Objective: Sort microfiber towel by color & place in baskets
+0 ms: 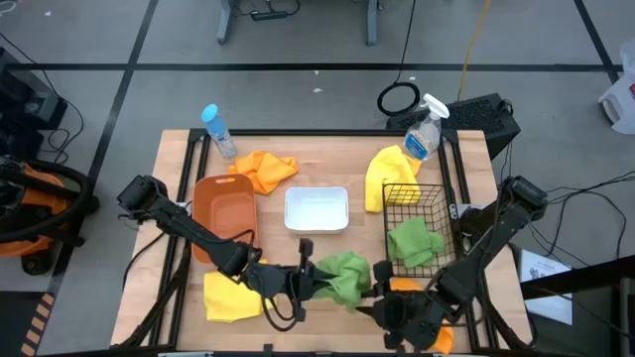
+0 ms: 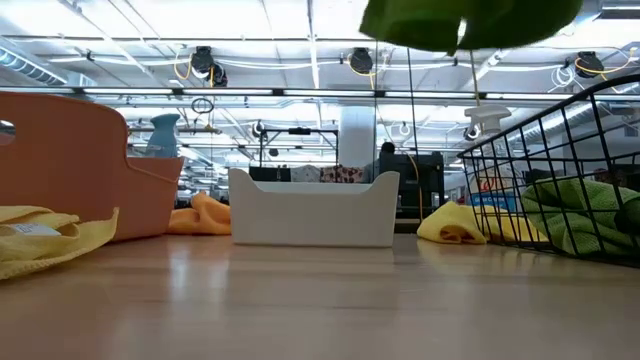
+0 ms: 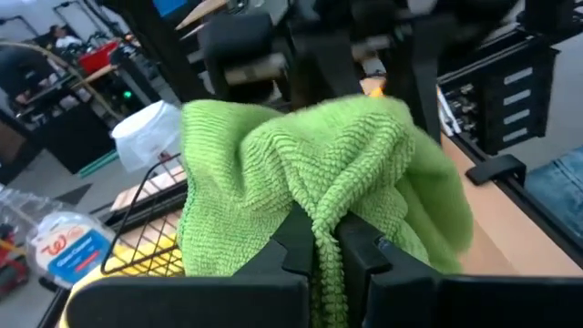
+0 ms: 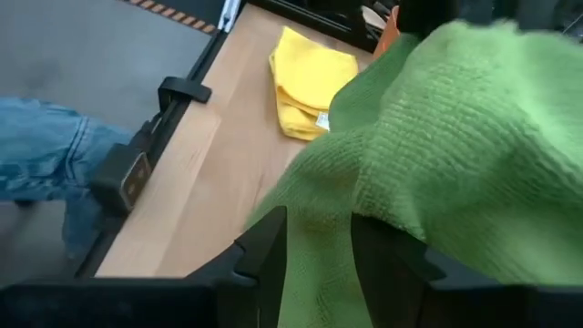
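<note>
A green towel (image 1: 344,278) hangs bunched above the table's near middle, clear of the wood in the low view (image 2: 470,20). My left gripper (image 1: 308,278) is shut on its left side and my right gripper (image 1: 377,302) is part open around its right. Another green towel (image 1: 415,241) lies in the black wire basket (image 1: 437,198). A yellow towel (image 1: 232,297) lies flat at the near left, and a second one (image 1: 385,177) lies against the basket's far side. One orange towel (image 1: 264,170) lies behind the orange-brown tub (image 1: 223,210). Another orange towel (image 1: 411,288) shows partly under my right arm. My left gripper pinches a bunched fold of the green towel (image 3: 326,228) between its two fingers, coming about level from the table's left. The cloth billows beyond the fingers and is lifted clear. My right gripper has a strip of the towel (image 4: 319,260) between its two fingers, slanting down from the table's right. The rest drapes over the gripper.
The white tub (image 1: 317,210) stands mid-table between the orange-brown tub and the wire basket. Two bottles (image 1: 220,129) (image 1: 425,129) stand at the far edge. A person's leg in jeans (image 4: 41,155) stands just off the near edge.
</note>
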Robot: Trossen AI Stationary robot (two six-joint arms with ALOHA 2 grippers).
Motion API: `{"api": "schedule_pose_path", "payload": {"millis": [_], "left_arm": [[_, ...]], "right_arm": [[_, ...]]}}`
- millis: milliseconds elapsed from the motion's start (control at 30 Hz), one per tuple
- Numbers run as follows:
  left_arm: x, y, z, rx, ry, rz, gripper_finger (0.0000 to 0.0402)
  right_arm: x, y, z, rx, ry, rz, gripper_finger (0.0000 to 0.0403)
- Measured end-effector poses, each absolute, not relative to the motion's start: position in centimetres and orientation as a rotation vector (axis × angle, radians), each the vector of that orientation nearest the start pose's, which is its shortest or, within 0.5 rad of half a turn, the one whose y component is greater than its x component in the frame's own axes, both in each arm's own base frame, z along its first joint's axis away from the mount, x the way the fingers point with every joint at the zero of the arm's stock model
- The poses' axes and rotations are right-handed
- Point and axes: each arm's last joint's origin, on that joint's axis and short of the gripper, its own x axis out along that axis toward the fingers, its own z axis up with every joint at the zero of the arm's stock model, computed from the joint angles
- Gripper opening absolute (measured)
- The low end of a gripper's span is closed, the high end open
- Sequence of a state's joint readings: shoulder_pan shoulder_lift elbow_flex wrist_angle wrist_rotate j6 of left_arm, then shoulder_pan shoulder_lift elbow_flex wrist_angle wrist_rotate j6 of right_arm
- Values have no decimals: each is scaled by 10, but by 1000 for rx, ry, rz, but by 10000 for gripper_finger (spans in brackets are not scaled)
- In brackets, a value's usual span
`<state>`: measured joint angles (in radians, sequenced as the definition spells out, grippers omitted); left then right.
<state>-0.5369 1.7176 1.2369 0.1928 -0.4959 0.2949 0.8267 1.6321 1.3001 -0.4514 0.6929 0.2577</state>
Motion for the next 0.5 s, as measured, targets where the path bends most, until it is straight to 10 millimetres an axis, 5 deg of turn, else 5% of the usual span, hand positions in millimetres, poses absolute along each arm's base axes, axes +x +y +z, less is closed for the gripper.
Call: {"api": "schedule_pose_path", "payload": {"millis": [267, 500], "left_arm": [[345, -189, 277, 438, 252, -103, 16], [346, -188, 276, 438, 258, -114, 16]], "right_arm": [[234, 250, 309, -238, 729, 104, 117], [239, 243, 307, -198, 851, 209, 155]]}}
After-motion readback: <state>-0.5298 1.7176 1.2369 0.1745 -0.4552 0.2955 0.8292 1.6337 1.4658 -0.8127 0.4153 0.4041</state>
